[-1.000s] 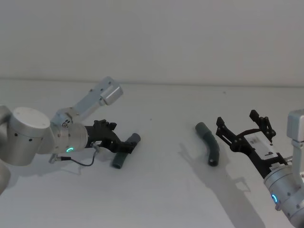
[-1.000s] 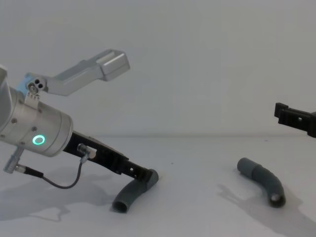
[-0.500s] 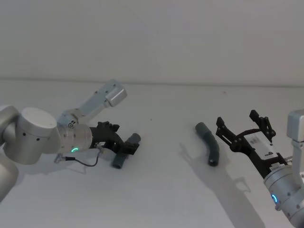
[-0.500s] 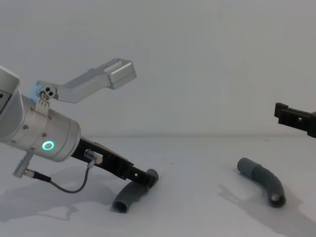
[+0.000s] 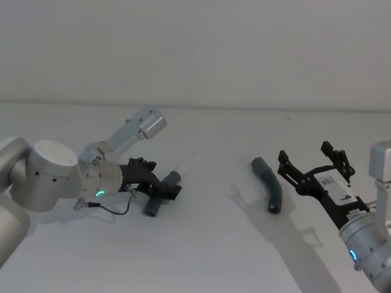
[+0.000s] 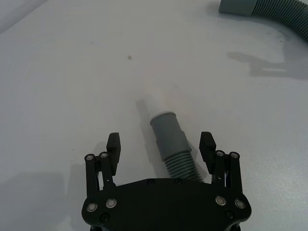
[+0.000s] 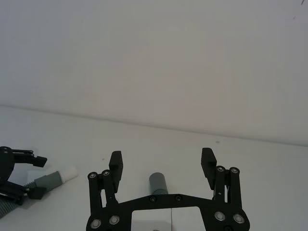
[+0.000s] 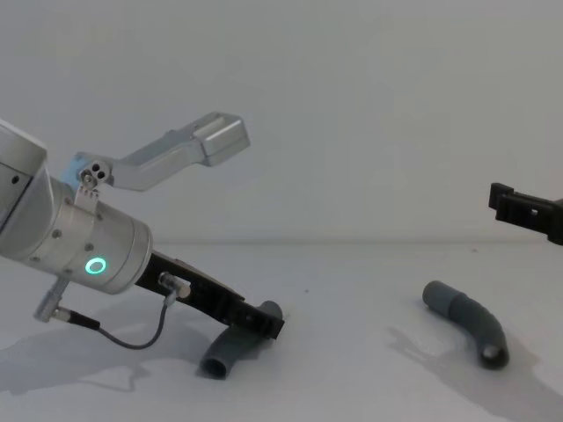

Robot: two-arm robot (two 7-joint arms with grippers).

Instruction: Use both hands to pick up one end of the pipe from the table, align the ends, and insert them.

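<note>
Pipe (image 5: 270, 188) lies in two curved pieces, well apart on the white tabletop (image 5: 208, 244). Left claw (image 6: 160, 144) is spread astride the left piece (image 6: 166, 132), fingers clear on both sides, its collar (image 6: 162, 120) pointing ahead. Right claw (image 7: 161, 163), also spread, hangs raised; the right piece lies just ahead, below.

Two curved grey pipe pieces lie on one white desk (image 5: 201, 250): the left piece (image 5: 151, 209) and the right piece (image 5: 271, 190). Each has one smooth collar, two in all: the left collar (image 6: 166, 129) and the right collar (image 5: 259, 163). There are two black grippers, the left gripper (image 5: 167, 188) and the right gripper (image 5: 304, 154). One green ring light (image 5: 98, 194) and one blue light (image 5: 352, 254) glow on the wrists.
</note>
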